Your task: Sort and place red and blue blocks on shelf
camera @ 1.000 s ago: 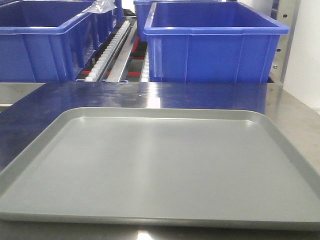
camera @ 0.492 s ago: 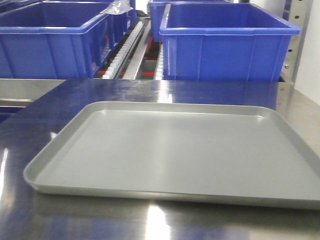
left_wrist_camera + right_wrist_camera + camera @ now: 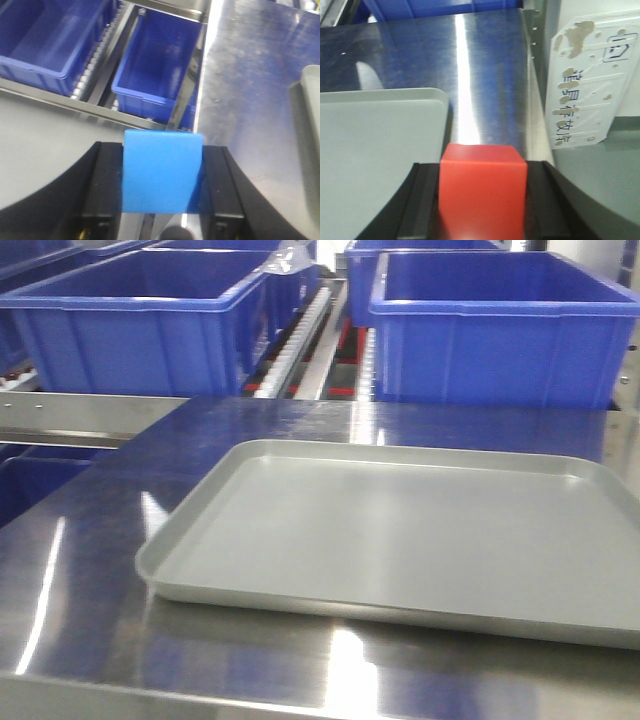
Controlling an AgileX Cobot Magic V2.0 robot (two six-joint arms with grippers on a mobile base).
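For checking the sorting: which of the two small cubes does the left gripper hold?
The blue block, clamped in the left gripper; the red block is clamped in the right gripper.

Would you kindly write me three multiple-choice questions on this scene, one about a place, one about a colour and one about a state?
1. Where does the grey tray lie?
A. on the steel table, with the blue bins behind it
B. inside a bin
C. on the floor

2. What colour is the cube in the left gripper?
A. red
B. blue
C. green

3. How is the right gripper?
A. open and empty
B. shut on the red block
C. open above the tray

Answers:
1 A, the front view shows the tray flat on the steel top, bins beyond it.
2 B, the left wrist view shows the blue block between the fingers.
3 B, the right wrist view shows the red block clamped between both fingers.
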